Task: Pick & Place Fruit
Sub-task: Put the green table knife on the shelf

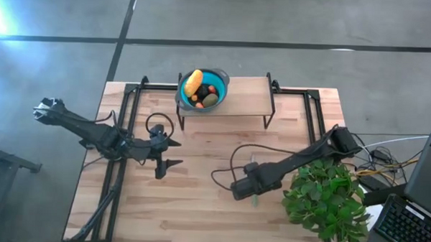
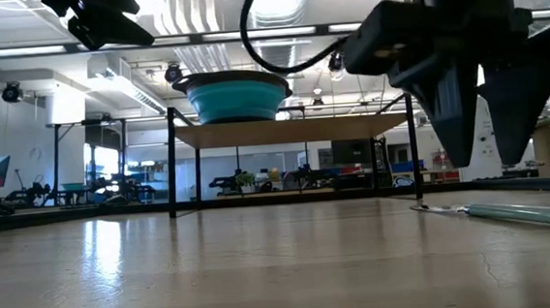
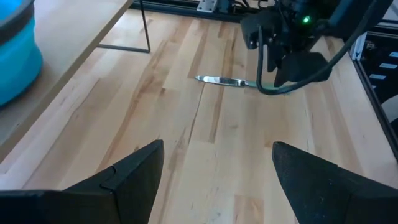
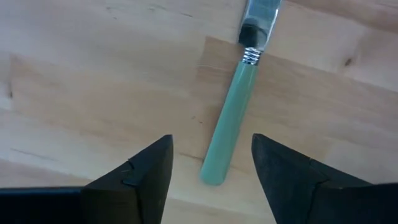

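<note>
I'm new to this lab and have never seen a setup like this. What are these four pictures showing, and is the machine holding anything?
Two dark robot arms work at a wooden table. One picture looks straight down from above, one looks level across the tabletop, and two come from cameras on the arms' wrists.

The fruit lies in a blue bowl on a small raised shelf at the table's far edge. A knife with a pale green handle lies on the table, and a leafy plant stands at one corner.

The left gripper is open above the bare table. The right gripper hangs open over the knife handle. Neither holds anything.
</note>
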Available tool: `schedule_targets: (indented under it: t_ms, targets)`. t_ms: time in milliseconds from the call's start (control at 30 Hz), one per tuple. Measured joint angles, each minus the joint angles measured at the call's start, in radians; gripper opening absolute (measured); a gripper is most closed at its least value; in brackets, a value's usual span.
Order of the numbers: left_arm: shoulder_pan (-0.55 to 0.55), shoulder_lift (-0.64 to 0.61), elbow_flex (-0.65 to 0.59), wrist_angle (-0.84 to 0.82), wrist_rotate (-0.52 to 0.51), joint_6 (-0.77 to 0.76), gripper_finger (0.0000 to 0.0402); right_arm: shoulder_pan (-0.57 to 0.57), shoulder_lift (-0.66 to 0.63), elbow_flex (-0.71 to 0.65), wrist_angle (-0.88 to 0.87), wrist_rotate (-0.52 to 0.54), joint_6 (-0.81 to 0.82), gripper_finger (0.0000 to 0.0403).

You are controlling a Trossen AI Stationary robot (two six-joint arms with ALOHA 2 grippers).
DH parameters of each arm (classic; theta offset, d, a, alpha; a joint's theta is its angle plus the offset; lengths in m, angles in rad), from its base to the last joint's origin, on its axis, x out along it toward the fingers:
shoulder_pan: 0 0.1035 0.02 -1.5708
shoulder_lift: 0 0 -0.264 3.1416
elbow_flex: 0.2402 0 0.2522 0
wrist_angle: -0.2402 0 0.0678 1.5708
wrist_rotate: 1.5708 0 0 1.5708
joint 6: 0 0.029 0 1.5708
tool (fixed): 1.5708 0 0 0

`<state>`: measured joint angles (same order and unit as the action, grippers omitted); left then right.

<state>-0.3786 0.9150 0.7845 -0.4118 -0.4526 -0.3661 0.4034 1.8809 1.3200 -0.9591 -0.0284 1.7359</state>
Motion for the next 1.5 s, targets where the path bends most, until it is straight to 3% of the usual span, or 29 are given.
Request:
schedule_targets:
  t_ms: [533,1033,1500]
  targets:
    - [0.000,0.000,-0.001,0.000,0.024,0.008,0.0305,0.011,0.096,-0.005,-0.003,-0.011,0.015,0.0172]
    - [0.000,0.000,-0.001,0.000,0.024,0.016,0.0305,0.011,0.083,-0.074,0.066,-0.045,-0.010,0.0131]
    - [0.000,0.000,-0.002,-0.001,0.029,0.021,0.0305,0.011,0.085,-0.099,0.081,-0.058,0.030,0.0057]
